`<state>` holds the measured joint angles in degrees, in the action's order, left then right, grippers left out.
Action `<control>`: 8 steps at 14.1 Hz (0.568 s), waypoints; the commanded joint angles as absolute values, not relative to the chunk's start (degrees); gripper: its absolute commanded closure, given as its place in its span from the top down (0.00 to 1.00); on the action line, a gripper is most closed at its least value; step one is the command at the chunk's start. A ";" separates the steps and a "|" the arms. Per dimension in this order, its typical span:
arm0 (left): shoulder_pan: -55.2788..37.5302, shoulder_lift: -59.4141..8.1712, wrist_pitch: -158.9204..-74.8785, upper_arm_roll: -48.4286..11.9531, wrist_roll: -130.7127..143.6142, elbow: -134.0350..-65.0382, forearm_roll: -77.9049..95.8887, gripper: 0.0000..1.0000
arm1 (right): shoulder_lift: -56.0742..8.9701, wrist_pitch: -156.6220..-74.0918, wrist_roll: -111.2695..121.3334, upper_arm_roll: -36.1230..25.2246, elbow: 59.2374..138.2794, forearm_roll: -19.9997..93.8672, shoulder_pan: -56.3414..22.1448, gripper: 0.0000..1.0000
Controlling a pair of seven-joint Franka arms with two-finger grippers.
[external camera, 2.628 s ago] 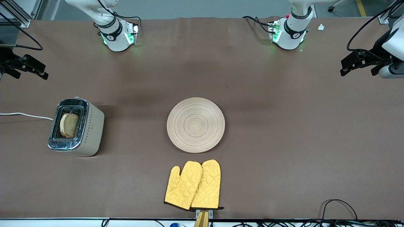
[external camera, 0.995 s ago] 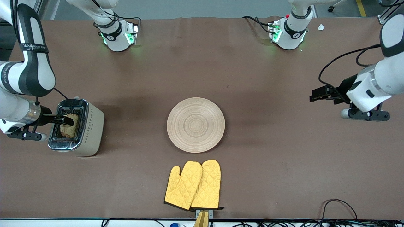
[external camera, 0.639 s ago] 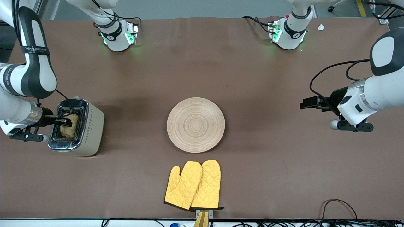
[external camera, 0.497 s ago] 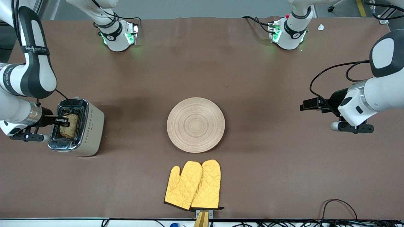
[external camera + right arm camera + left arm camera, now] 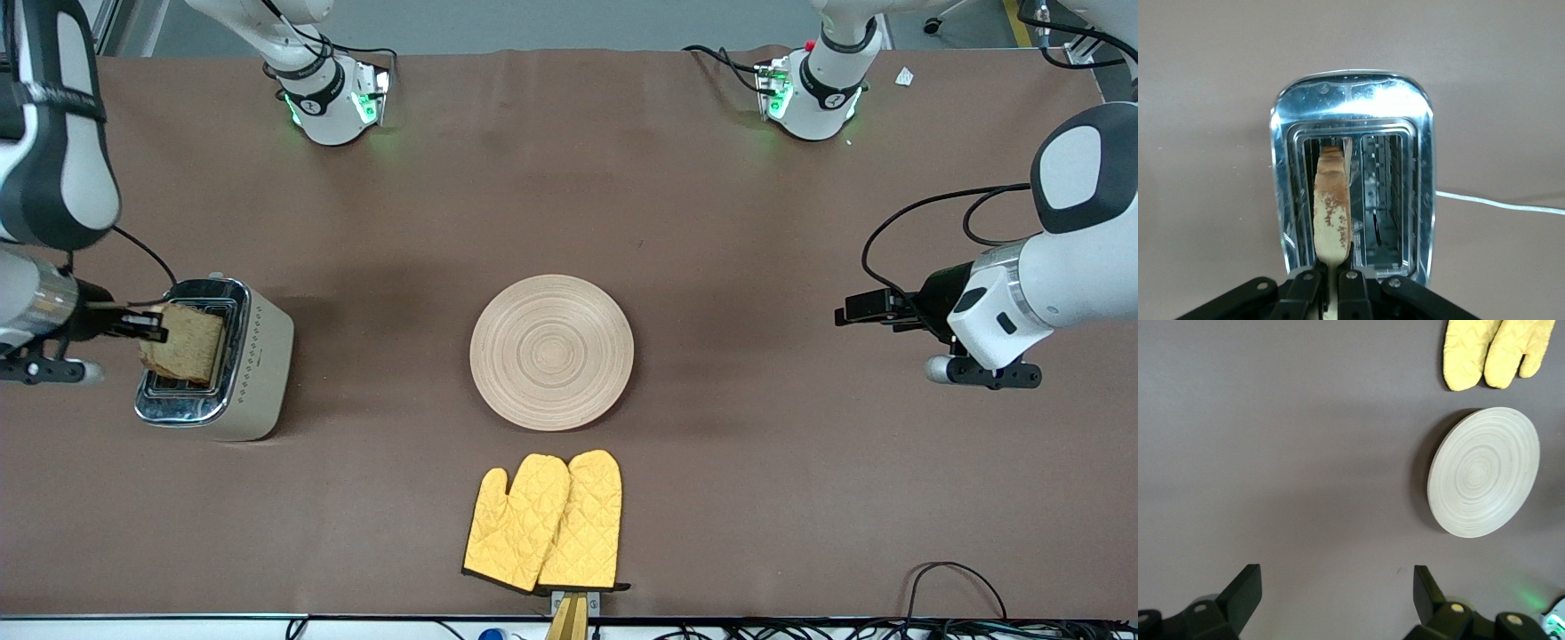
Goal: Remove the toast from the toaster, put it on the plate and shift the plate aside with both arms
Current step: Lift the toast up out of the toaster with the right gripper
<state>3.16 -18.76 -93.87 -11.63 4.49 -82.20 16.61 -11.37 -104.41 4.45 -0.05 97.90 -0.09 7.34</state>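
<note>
The toast (image 5: 182, 354), a tan slice with a brown crust, is being lifted out of the toaster (image 5: 213, 360) by my right gripper (image 5: 158, 325), which is shut on its edge. In the right wrist view the toast (image 5: 1331, 210) stands edge-on at a slot of the toaster (image 5: 1351, 100), pinched at the right gripper (image 5: 1333, 270). The round pale wooden plate (image 5: 551, 352) lies at the table's middle and also shows in the left wrist view (image 5: 1483, 472). My left gripper (image 5: 855, 308) is open and empty, over bare table toward the left arm's end; its fingers (image 5: 1245, 595) stand wide apart.
Two yellow quilted oven mitts (image 5: 544, 522) lie nearer the front camera than the plate; they also show in the left wrist view (image 5: 1491, 350). A white cord (image 5: 1501, 202) runs from the toaster. Both arm bases (image 5: 333, 98) stand along the table's edge farthest from the camera.
My right gripper has closed on the toast and is lifting it up out of the toaster slot. My left gripper has moved in over the table toward the plate.
</note>
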 commanded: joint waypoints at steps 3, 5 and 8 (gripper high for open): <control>3.96 -20.48 -93.87 -11.69 3.60 -80.60 19.16 1.00 | -7.03 -93.02 4.40 1.06 92.66 -1.14 5.81 0.04; 4.48 -20.30 -93.78 -11.43 3.52 -80.60 20.65 1.00 | -6.94 -89.92 3.69 1.05 90.01 -2.80 2.74 0.05; 4.92 -19.69 -93.69 -11.43 3.51 -80.51 22.23 1.00 | -7.03 -88.15 -7.96 1.23 88.77 -2.90 -3.58 0.05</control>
<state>4.60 -19.84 -94.19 -11.47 4.49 -81.55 20.62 -6.71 -89.23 -1.46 1.09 89.66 -1.51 0.05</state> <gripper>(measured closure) 0.000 0.925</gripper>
